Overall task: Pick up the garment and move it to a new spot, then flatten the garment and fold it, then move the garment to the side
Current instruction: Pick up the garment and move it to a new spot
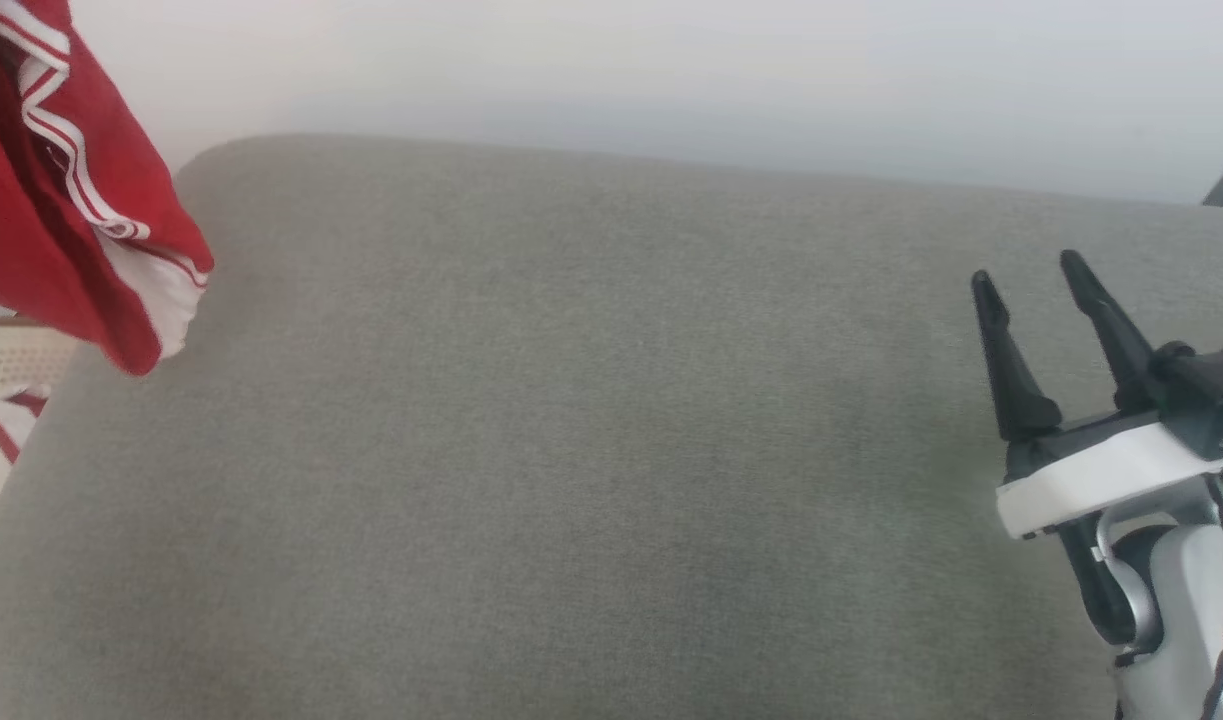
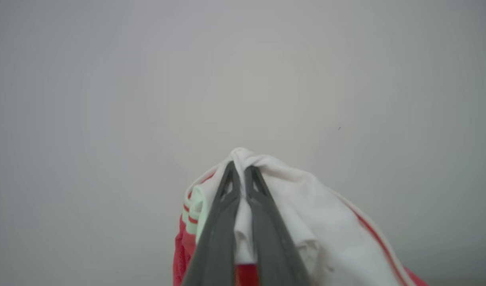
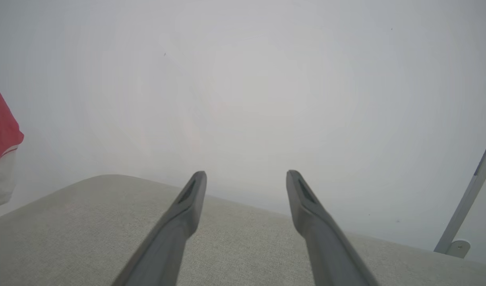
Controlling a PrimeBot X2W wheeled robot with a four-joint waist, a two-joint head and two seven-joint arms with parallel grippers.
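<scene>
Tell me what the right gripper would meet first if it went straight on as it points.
Probably the pale wall: the open right gripper points out past the grey cushion, with nothing between in view. Depth is unclear. The red garment hangs well to its left.

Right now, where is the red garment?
In the head view the garment hangs at the upper left, over the left edge of the grey cushion and above the beige basket; the left pincer is shut on its white cloth.
</scene>
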